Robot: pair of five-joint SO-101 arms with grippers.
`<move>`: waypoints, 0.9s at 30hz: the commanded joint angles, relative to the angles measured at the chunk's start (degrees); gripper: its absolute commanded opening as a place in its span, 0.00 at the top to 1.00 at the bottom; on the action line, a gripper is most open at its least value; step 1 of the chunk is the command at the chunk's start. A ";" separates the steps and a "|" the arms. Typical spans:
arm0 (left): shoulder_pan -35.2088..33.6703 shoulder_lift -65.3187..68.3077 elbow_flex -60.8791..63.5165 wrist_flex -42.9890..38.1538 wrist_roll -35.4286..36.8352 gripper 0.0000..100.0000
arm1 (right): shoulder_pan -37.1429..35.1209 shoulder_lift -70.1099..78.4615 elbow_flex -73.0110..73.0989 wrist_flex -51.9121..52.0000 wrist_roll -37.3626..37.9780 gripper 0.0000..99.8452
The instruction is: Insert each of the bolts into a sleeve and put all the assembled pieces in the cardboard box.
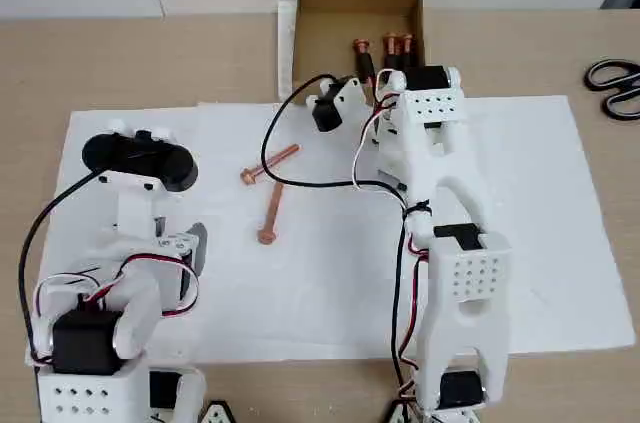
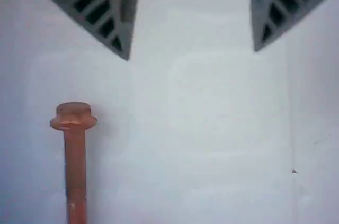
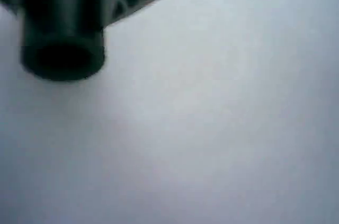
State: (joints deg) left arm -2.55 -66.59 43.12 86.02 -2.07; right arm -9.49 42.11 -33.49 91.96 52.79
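The near bolt (image 1: 271,213) lies on the white sheet (image 1: 520,193), left of its middle, with its head towards the near edge. The far bolt (image 1: 270,165) lies slanted just beyond its tip. My left pincer (image 2: 190,49) hangs over the sheet with its fingers spread wide and nothing between them. A bolt head, which I take for the near one's, lies just short of the gap and off to one side. My right pincer (image 1: 335,103) is by the sheet's far edge, just before the cardboard box (image 1: 310,23) at the table's far edge, and is closed on a black sleeve (image 3: 62,49) whose bore shows open. Three assembled pieces (image 1: 390,45) lie in the box along its right wall. I judge the step in hand is picking up this bolt. To do it well I should centre the gap over the shank just below the head, come down close to the sheet, and close across the shank so it cannot roll away. The plain end should be left sticking out free. Then I should line it up with the bore before pushing.
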 commanded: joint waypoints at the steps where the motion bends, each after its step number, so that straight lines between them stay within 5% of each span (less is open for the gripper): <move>1: 0.09 -0.35 -1.71 -0.09 -0.53 0.86 | -0.04 1.89 0.70 3.56 -4.40 0.99; 27: 0.09 -0.35 -1.71 0.00 -0.53 0.86 | -2.24 -4.53 0.79 5.05 -10.02 0.92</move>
State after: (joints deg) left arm -2.55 -66.59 43.12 86.02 -2.07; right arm -10.64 41.41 -32.35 95.91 43.30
